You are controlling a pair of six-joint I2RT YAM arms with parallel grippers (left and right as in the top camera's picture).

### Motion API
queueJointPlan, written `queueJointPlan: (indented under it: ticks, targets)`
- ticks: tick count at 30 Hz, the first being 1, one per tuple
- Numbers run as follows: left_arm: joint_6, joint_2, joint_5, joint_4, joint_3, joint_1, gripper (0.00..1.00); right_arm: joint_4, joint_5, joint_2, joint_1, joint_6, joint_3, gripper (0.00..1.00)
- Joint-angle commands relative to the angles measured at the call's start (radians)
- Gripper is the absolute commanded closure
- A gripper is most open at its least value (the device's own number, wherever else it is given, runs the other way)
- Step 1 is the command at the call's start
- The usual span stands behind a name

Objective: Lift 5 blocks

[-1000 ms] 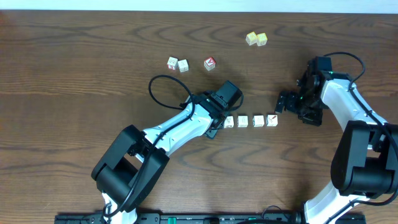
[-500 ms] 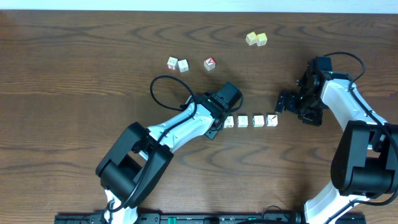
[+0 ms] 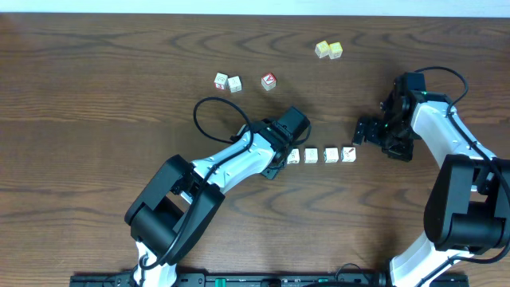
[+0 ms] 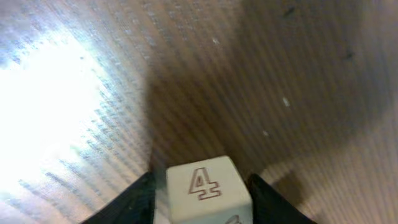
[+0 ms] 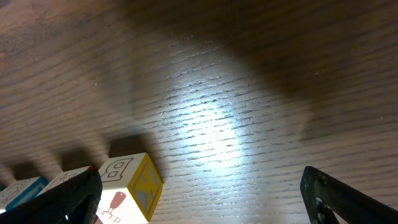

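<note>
**A:** Four blocks (image 3: 311,155) lie in a row at the centre of the overhead frame, each a little apart from the next, on the brown wood surface (image 3: 96,119).

**B:** And the left hand (image 4: 202,179)?

**A:** Part open. In its own view the "4" block (image 4: 202,190) sits at the bottom centre, between the two dark fingers (image 4: 134,202). The finger on the frame's right looks to touch it; a thin pale strip shows on the other side. I cannot tell whether it is gripped.

**B:** Is that one of the four?

**A:** I cannot tell. From above, the hand covers the row's left end.

**B:** The right hand (image 5: 200,175)?

**A:** Spread wide, with the B block showing between the fingers, beside the left one. In the overhead frame it is right of centre, just up and to the right of the row's right end, not touching it.

**B:** What does its camera show?

**A:** Its fingers at the two lower corners. At the lower left are three blocks side by side: the B block (image 5: 130,180) with a yellow side, a white one (image 5: 71,177) partly hidden by the finger, and the blue-sided block (image 5: 22,186) at the frame's edge.

**B:** Anything else?

**A:** Two whitish cubes (image 3: 221,80) and a red-faced cube (image 3: 268,80) sit above the row, left of centre. Two yellow cubes (image 3: 322,49) touch each other near the top edge.
</note>
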Motion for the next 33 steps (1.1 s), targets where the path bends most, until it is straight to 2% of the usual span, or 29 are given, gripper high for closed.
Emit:
queueJointPlan:
  ticks: [1, 3, 4, 7, 13, 15, 22, 28, 33]
  targets:
    - [0.002, 0.009, -0.006, -0.025, -0.009, 0.001, 0.58, 0.000, 0.006, 0.000, 0.008, 0.005, -0.005, 0.01]
    - [0.035, 0.009, -0.006, -0.034, -0.009, 0.006, 0.59, 0.000, 0.006, 0.000, 0.008, 0.005, -0.005, 0.01]
    - [0.110, 0.009, -0.005, -0.034, -0.009, 0.014, 0.59, 0.000, 0.006, 0.000, 0.008, 0.005, -0.005, 0.01]
    - [0.233, 0.007, 0.000, -0.034, -0.009, 0.031, 0.61, 0.000, 0.006, 0.000, 0.008, 0.005, -0.005, 0.01]
    - [0.442, 0.006, 0.028, -0.032, -0.009, 0.077, 0.65, 0.000, 0.006, 0.000, 0.008, 0.005, -0.005, 0.01]
    - [0.514, 0.006, 0.052, -0.027, -0.009, 0.091, 0.69, 0.000, 0.006, 0.000, 0.008, 0.005, -0.005, 0.01]
    - [0.808, 0.006, 0.146, 0.016, -0.009, 0.122, 0.69, 0.000, 0.006, 0.000, 0.008, 0.005, -0.005, 0.01]
    - [1.070, 0.006, 0.186, -0.010, -0.009, 0.123, 0.69, 0.000, 0.006, 0.000, 0.008, 0.005, -0.005, 0.01]
    - [1.174, 0.006, 0.181, -0.030, -0.009, 0.125, 0.69, 0.000, 0.006, 0.000, 0.008, 0.005, -0.005, 0.01]
